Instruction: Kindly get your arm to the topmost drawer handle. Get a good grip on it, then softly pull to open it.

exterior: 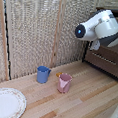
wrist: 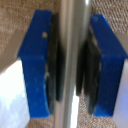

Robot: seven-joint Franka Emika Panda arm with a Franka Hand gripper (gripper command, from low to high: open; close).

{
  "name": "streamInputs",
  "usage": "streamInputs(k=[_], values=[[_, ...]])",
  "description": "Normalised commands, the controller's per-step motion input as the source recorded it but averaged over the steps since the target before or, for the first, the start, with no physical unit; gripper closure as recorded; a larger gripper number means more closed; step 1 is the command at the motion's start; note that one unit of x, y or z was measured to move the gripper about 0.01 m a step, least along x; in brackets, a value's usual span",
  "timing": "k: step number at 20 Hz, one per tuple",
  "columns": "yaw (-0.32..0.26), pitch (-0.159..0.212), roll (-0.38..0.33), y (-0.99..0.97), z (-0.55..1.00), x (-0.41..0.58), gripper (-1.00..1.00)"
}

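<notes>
- Exterior view: the arm [exterior: 102, 27] reaches across to the dark brown drawer front [exterior: 106, 59] at the exterior view's right; its fingertips are hidden behind its own body. On the wooden table [exterior: 87, 104] stand a blue cup [exterior: 42, 74] and a pink cup [exterior: 64, 83], with a white plate [exterior: 6, 103] near the corner.
- Wrist view: the gripper [wrist: 72, 62] is clamped on the drawer handle [wrist: 73, 30], the silvery bar held between the blue fingers [wrist: 36, 60], dark pads pressing both sides.

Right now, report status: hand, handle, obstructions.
Hand shut on the drawer handle, blue pads either side. Arm at the dark drawer front. Nothing seen blocking.
</notes>
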Motion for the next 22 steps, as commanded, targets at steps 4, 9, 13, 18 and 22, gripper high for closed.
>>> streamInputs(k=[4, 9, 13, 18, 22], values=[[0.010, 0.000, -0.072, 0.80, -0.03, 0.014, -1.00], [-0.017, 0.018, -0.023, 0.04, 0.00, 0.121, -1.00], [-0.057, -0.002, 0.007, 0.03, 0.07, 0.056, -1.00], [-0.153, -0.007, 0.222, 0.26, 0.00, 0.014, -1.00], [-0.213, 0.024, 0.364, 0.16, 0.00, 0.069, -1.00]])
